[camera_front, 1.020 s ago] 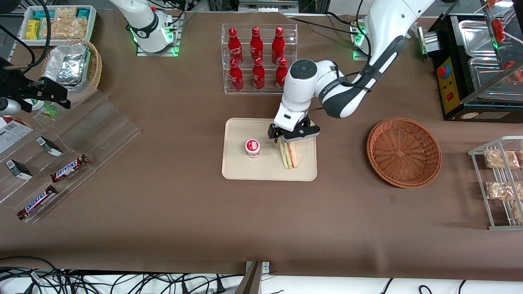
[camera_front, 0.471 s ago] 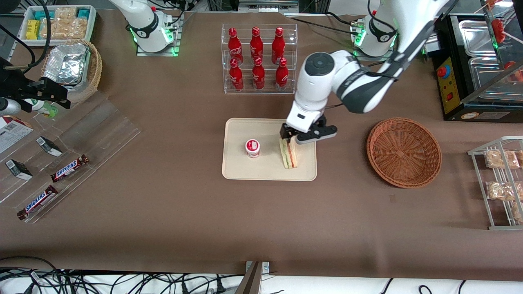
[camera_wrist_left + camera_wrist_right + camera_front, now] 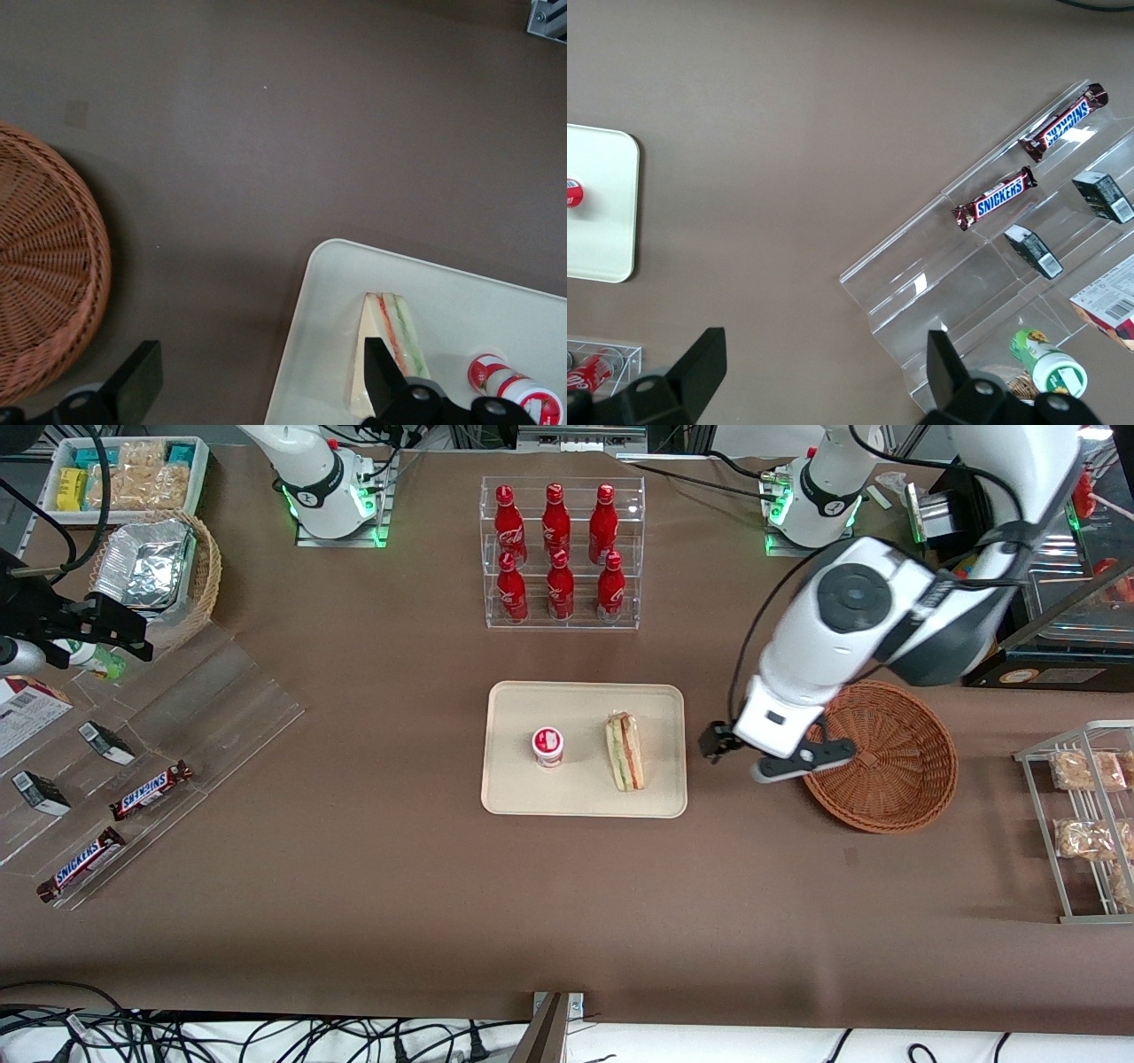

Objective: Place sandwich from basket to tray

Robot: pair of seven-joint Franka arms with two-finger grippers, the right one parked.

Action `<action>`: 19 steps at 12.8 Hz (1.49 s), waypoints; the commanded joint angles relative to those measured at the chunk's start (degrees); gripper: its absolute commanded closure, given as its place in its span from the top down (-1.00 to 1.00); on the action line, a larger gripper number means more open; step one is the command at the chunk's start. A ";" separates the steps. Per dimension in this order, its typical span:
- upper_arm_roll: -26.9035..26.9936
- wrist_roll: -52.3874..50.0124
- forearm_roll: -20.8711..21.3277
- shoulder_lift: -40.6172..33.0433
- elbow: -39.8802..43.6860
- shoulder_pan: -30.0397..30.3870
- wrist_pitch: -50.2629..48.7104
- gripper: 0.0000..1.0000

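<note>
The wrapped wedge sandwich lies on the cream tray, beside a small red-and-white cup. The round reddish-brown basket sits toward the working arm's end and holds nothing. My gripper hangs above the bare tablecloth between tray and basket, open, with nothing between its fingers.
A clear rack of red bottles stands farther from the front camera than the tray. Acrylic shelves with candy bars lie toward the parked arm's end. A wire rack of snacks and a black appliance sit toward the working arm's end.
My gripper has risen and swung away from the tray toward the basket. The sandwich stays on the tray.
</note>
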 commanded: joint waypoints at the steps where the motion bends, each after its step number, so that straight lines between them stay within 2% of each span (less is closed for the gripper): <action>1: -2.46 10.31 -3.01 0.06 4.51 5.28 -6.79 1.00; 5: -2.47 15.61 -3.71 0.06 8.38 9.42 -10.05 1.00; 7: -2.20 15.79 -3.63 0.14 9.53 9.68 -10.59 1.00; 9: 0.42 17.96 -3.45 0.50 11.11 7.85 -12.51 1.00; 10: 5.13 23.64 -3.97 0.32 14.68 3.75 -16.09 1.00; 11: 11.79 29.26 -6.59 0.32 19.77 -1.51 -21.00 1.00; 13: 26.20 41.13 -15.10 -0.64 25.51 -9.70 -24.99 1.00; 15: 39.48 50.99 -21.26 -3.71 25.71 -16.82 -25.62 1.00; 17: 53.28 54.54 -26.71 -5.56 25.53 -25.78 -25.88 1.00; 19: 61.49 54.90 -29.11 -6.71 25.62 -32.13 -27.72 1.00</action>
